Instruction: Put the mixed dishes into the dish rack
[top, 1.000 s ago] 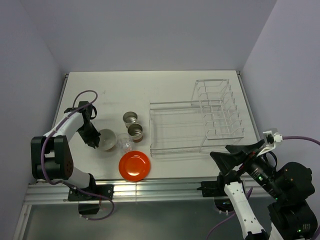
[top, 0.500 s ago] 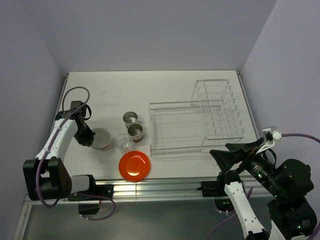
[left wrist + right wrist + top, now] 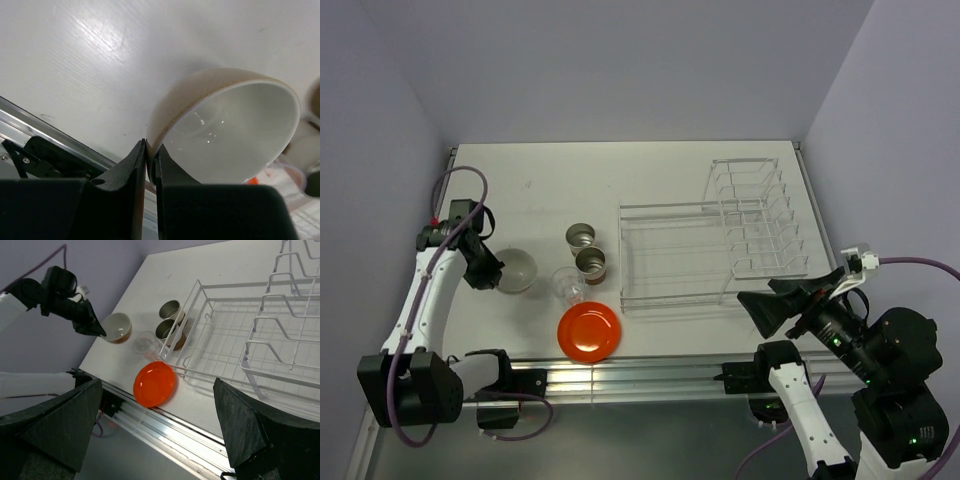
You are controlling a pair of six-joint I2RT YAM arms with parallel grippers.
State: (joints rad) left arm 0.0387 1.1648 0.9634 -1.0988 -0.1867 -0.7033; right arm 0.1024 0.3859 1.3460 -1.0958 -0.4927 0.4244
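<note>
My left gripper (image 3: 492, 272) (image 3: 151, 165) is shut on the rim of the beige bowl (image 3: 518, 268) (image 3: 225, 130) (image 3: 116, 327), which hangs tilted over the table's left side. Two brown cups (image 3: 580, 237) (image 3: 591, 263) and a clear glass (image 3: 568, 285) stand just right of the bowl. In front of them the orange-red plate (image 3: 589, 331) (image 3: 154, 384) lies flat. The clear dish rack (image 3: 670, 208) (image 3: 235, 285) sits on the right, with its plate slots (image 3: 755, 215) at the far right. My right gripper (image 3: 785, 305) (image 3: 156, 385) hovers open near the rack's front right corner, holding nothing.
A metal rail (image 3: 650, 372) runs along the table's near edge, close to the plate. Walls close in the table at the back and both sides. The cups stand just left of the rack's left edge.
The left arm has swung left and up, carrying the bowl away from the glass and cups. Its jaws have tightened a little on the rim. The right arm has barely moved.
</note>
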